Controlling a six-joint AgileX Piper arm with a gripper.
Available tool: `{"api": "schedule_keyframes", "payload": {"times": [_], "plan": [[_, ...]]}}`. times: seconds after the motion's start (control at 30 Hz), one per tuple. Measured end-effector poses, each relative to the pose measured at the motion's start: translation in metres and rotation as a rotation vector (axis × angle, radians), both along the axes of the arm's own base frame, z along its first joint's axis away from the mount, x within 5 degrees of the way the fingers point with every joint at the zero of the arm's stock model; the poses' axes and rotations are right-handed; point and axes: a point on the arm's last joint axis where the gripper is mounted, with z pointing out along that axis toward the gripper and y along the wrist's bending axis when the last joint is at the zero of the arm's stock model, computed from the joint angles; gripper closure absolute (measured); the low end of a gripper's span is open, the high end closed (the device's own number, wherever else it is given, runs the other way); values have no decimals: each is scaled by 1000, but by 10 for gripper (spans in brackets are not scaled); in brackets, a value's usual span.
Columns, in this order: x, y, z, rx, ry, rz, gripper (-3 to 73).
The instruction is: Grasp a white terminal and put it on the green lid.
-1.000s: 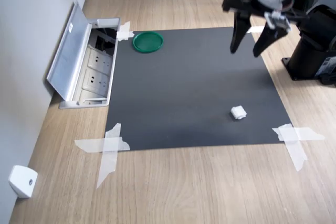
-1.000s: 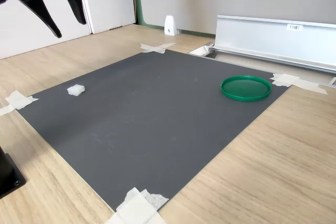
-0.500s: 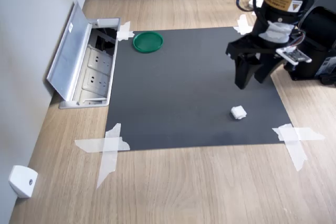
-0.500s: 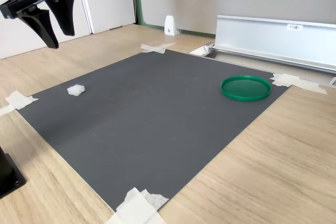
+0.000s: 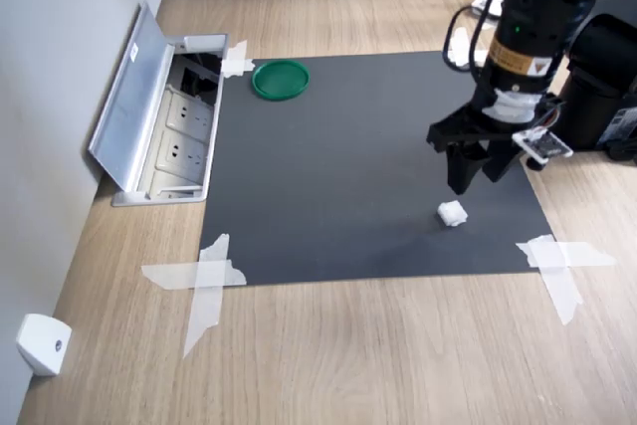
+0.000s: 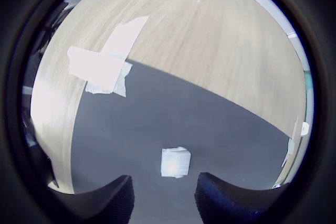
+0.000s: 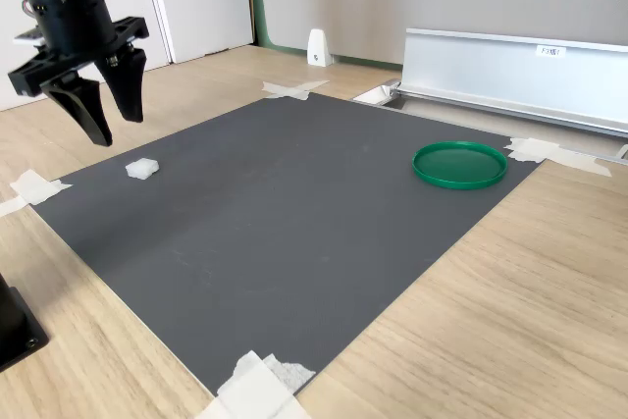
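- hand point(image 7: 111, 122) hangs fingers-down above the white terminal point(image 5: 452, 213), fingers spread w/ a clear gap btwn them, nothing pinched; not touching the piece.
- in the first exterior view the hand point(image 5: 471, 183) sits just up and right of the terminal; in the second exterior view the terminal point(image 7: 142, 169) lies just below and right of the fingertips.
- wrist view: terminal point(image 6: 175, 162) shows as a small white blocky bit on the dark mat, lined up w/ the gap btwn the two dark fingers point(image 6: 107, 203); looks roughly centred, though the fisheye warps things so can't be sure.
- terminal rests on the black mat point(image 5: 348, 166) near the corner at the first exterior view's lower right, close to the mat edge.
- green lid point(image 5: 280, 79) lies flat at the mat's far corner, at the first exterior view's upper left, well apart from terminal and hand; in the second exterior view the lid point(image 7: 459, 164) is at the right, empty.
- mat is taped at its corners to the wooden surface point(image 5: 398, 345) w/ white tape strips point(image 5: 204, 281); one tape cross point(image 6: 102, 66) also shows in the wrist view.
- open floor socket box point(image 5: 164, 116) w/ its grey flap raised sits just beside the lid's corner of the mat, by the wall.
- small white wedge block point(image 5: 42, 343) by the wall at the first exterior view's lower left.
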Motion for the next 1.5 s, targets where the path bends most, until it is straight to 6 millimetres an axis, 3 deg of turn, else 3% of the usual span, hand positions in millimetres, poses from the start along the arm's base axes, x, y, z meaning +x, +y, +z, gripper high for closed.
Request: {"api": "schedule_keyframes", "payload": {"times": [0.4,1.27,1.4,1.5], "plan": [[16,11,-28,-1,7,-3,189],[19,12,-41,-10,70,-128,189],[20,12,-41,-15,55,-117,217],[21,12,-41,-13,47,-114,290]]}}
